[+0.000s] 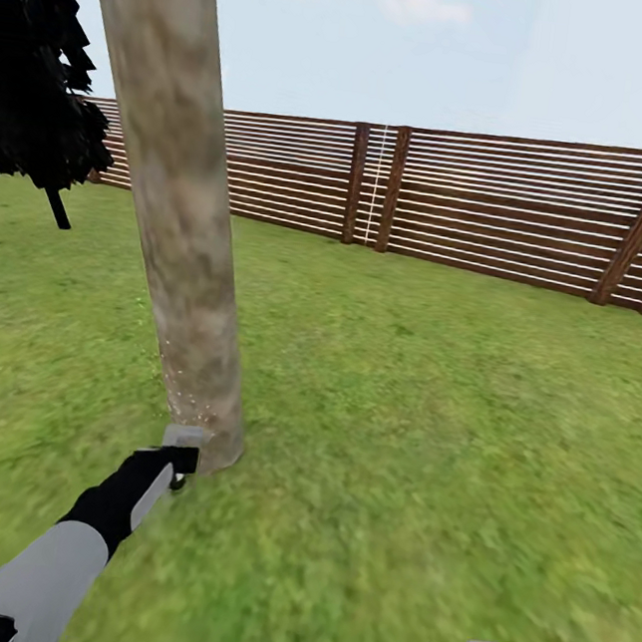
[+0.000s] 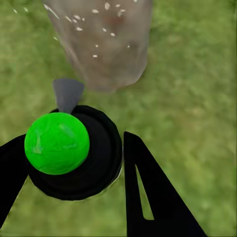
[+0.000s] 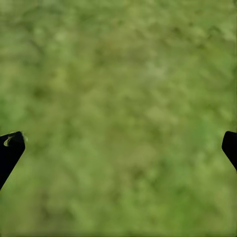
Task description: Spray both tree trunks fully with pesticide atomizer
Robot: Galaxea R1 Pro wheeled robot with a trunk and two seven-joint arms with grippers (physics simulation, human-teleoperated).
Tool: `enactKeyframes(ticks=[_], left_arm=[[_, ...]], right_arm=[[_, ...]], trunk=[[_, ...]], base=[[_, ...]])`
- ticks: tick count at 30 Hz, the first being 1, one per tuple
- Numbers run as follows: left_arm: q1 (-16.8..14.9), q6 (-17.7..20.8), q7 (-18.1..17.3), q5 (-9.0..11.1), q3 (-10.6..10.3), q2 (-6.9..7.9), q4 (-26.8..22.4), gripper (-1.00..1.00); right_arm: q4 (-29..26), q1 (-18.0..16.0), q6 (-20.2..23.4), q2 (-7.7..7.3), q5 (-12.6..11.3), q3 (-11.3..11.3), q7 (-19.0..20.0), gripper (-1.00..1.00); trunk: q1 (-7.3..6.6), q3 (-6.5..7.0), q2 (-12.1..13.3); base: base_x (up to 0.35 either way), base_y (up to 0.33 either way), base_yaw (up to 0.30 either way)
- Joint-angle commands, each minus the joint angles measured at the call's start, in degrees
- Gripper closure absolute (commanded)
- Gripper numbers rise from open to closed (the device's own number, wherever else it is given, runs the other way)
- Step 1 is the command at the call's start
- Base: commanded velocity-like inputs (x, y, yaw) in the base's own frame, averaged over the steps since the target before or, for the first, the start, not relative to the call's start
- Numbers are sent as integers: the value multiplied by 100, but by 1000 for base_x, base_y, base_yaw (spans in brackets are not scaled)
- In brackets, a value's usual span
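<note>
Tree trunk [image 1: 179, 213] on grass [image 1: 429, 425], fence [image 1: 496, 207] behind.

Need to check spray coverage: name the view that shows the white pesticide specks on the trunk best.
Left wrist view: the specks stand out clearly on the trunk beyond the atomizer. Head view shows faint dots near the trunk's base. Right wrist view shows grass.

You get bright, even daylight with barely any shadows; the grass [image 1: 429, 425] is smeared and blurry, worst through both wrist cameras.
</note>
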Motion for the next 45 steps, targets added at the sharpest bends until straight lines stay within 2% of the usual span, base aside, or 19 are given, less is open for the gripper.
enactKeyframes(ticks=[1,4,6,10,13,15,17,19,23,25,27,30,34,37,38,39,40,42,45], left_arm=[[1,57,-1,12,0,28,-148,100],[1,495,-1,26,0,42,-726,100],[1,950,-1,-2,-17,-4,-1241,100],[1,1579,2,-33,-25,-113,-2050,100],[13,1682,6,-45,13,-54,-2591,100],[18,2200,3,-48,320,85,-2956,100],[19,2378,0,-49,455,159,-3136,100],[19,2492,-1,-63,499,205,-3231,100],[10,2620,4,-58,392,133,-3256,100],[3,2731,229,-64,18,114,-3255,100],[0,2888,507,-65,-90,140,-3262,100],[1,2943,612,-75,-53,228,-3275,100],[-6,3194,622,-76,335,473,-3266,100],[-7,3227,623,-85,300,499,-3218,100],[-7,3229,621,-154,291,471,-3204,100],[-7,3230,616,-288,251,432,-3194,100],[-13,3233,616,-341,55,411,-3191,100],[-24,3238,621,-360,-113,395,-3190,100],[-78,3257,623,-374,-197,355,-3189,100]], right_arm=[[0,0,1,0,0,0,0,-100],[0,0,1,0,0,0,-2,-100],[-1,0,-1,0,0,0,0,-100],[-1,0,-2,0,0,0,0,-100],[0,0,-1,0,0,0,1,-100],[0,0,-3,0,0,0,0,-100],[0,0,-2,0,0,0,0,-100],[0,0,-2,0,0,0,1,-100],[0,0,-1,0,0,0,1,-100],[0,0,0,0,0,0,-1,-100],[0,0,-1,0,0,0,-1,-100],[0,0,-1,0,0,0,1,-100],[0,0,-2,0,0,0,1,-100],[0,0,-3,0,0,0,1,-100],[0,0,-1,0,0,0,1,-100],[0,0,0,1,0,0,1,-100],[0,0,-2,0,0,0,1,-100],[0,0,-3,0,0,0,1,-100],[0,0,-1,2,0,0,0,-100]], trunk=[[0,0,0],[0,0,0],[0,0,0],[0,0,0],[0,0,0],[0,0,0],[0,0,0],[0,0,0],[0,0,0],[0,0,0],[0,0,0],[0,0,0],[0,0,0],[0,0,0],[0,0,0],[0,0,0],[0,0,0],[0,0,0],[0,0,0]], base=[[0,0,0],[0,0,0],[0,0,0],[0,0,0],[0,0,0],[0,0,0],[0,0,0],[0,0,0],[0,0,0],[0,0,0],[0,0,0],[0,0,0],[0,0,0],[0,0,0],[0,0,0],[0,0,0],[0,0,0],[0,0,0],[0,0,0]])
